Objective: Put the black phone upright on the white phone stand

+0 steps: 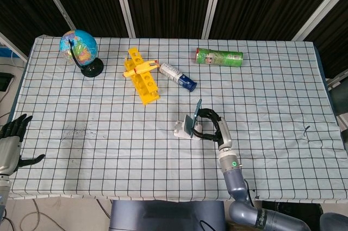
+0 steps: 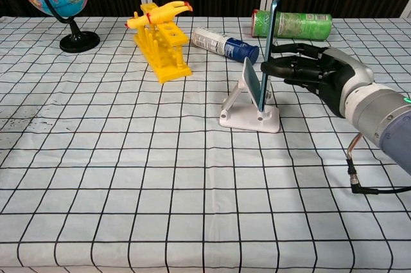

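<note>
The right robot hand (image 2: 314, 74) pinches the black phone (image 2: 268, 51) upright, its bottom edge in the white phone stand (image 2: 249, 107); the left robot hand (image 1: 11, 143) lies open-fingered, holding nothing.

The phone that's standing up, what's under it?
The white phone stand is under the black phone; the phone's bottom edge sits at the stand's front lip. The right hand holds the phone from the right. Whether the edge rests fully in the lip is hidden.
</note>
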You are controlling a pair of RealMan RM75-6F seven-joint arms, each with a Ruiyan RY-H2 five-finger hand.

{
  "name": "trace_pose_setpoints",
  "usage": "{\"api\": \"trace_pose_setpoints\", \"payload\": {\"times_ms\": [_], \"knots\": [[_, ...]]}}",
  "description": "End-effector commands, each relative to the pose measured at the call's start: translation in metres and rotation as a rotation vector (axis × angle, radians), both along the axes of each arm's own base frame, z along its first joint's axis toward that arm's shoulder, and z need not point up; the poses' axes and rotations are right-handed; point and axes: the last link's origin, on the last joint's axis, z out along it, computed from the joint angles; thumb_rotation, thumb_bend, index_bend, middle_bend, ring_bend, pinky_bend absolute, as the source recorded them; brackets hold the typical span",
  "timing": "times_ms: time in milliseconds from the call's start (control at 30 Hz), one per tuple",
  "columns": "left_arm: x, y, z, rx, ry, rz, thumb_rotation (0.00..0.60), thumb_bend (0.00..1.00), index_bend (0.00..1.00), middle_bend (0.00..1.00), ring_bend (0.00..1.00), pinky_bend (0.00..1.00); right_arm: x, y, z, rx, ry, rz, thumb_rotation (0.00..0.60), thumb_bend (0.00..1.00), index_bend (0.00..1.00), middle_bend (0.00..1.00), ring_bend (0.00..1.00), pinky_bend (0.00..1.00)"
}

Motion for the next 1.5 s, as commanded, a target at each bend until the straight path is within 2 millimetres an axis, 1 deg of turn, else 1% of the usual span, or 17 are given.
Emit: {"api": "trace_pose_setpoints", "payload": {"times_ms": [33, 900, 1500], "knots": [[0.0, -0.0002, 0.0001, 0.0, 0.0, 0.001, 0.6, 0.0, 0.0, 0.0, 0.0, 0.0, 0.0001, 0.0007, -0.0008, -0.001, 0.003, 0.006, 0.6, 0.69, 0.68, 0.65, 0.28, 0.14], [0.0003, 0.0, 0.0004, -0.003, -0.026, 0.014, 0.6, 0.0, 0.0, 0.0, 0.0, 0.0, -0.0017, 0.0051, -0.0084, -0.031, 0.072, 0.048, 0.6, 0.69, 0.68, 0.64, 0.28, 0.14], [0.0003, 0.0001, 0.0004, -0.005, -0.036, 0.018, 0.6, 0.0, 0.0, 0.0, 0.0, 0.0, -0.0025, 0.0028, -0.0095, -0.054, 0.092, 0.055, 0.6, 0.68, 0.68, 0.63, 0.28, 0.14]]}}
